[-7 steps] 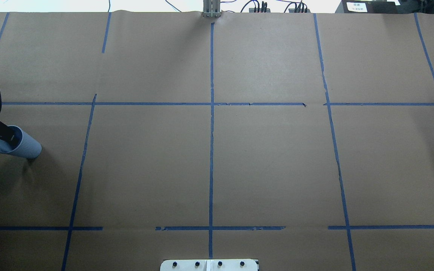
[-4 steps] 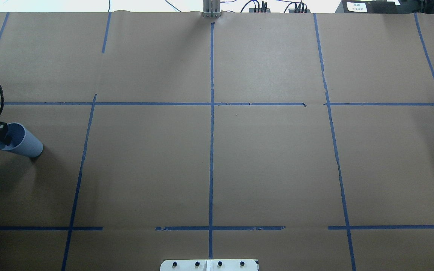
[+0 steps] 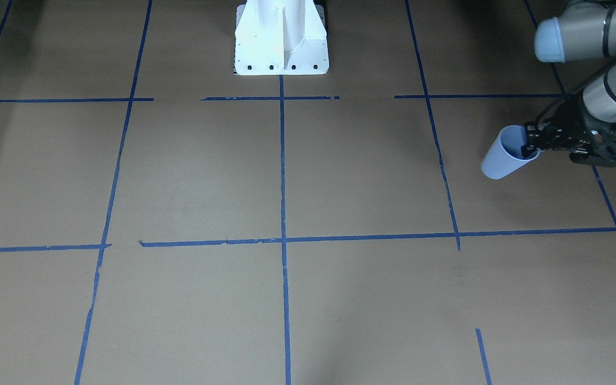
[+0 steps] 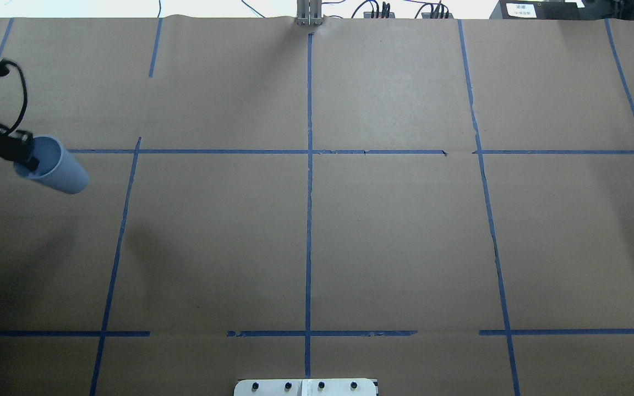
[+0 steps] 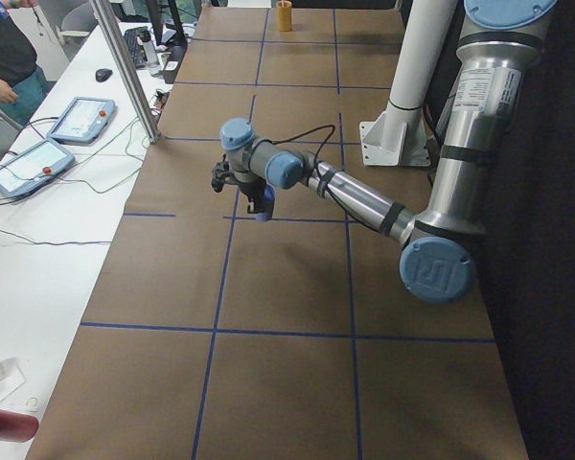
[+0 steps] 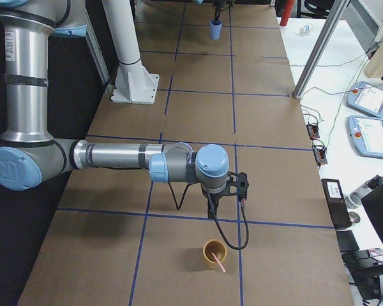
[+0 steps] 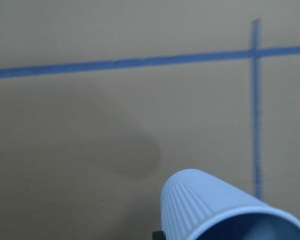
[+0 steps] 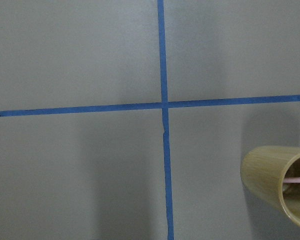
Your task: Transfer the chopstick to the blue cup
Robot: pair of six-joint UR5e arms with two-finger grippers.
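Note:
The blue cup [image 4: 55, 173] hangs tilted above the table at the far left, clear of its shadow. My left gripper [image 4: 24, 155] is shut on its rim, one finger inside the mouth; the front view shows the same cup [image 3: 502, 159] and gripper [image 3: 531, 147]. The cup's ribbed wall [image 7: 215, 205] fills the lower left wrist view. The chopstick [image 6: 218, 260], a thin pink stick, leans in a tan cup [image 6: 210, 253] at the table's right end, also in the right wrist view as chopstick [image 8: 296, 178] in tan cup [image 8: 272, 180]. My right gripper [image 6: 212, 207] hovers beside that cup; I cannot tell its state.
Brown paper with blue tape lines [image 4: 309, 181] covers the table. The white robot base [image 3: 281, 40] stands at the near middle edge. A side bench holds control pendants [image 5: 38, 163] and cables, with a person [image 5: 5, 48] beside it.
The left gripper has lifted the blue cup off the table and carried it away from the robot and slightly right in the overhead view.

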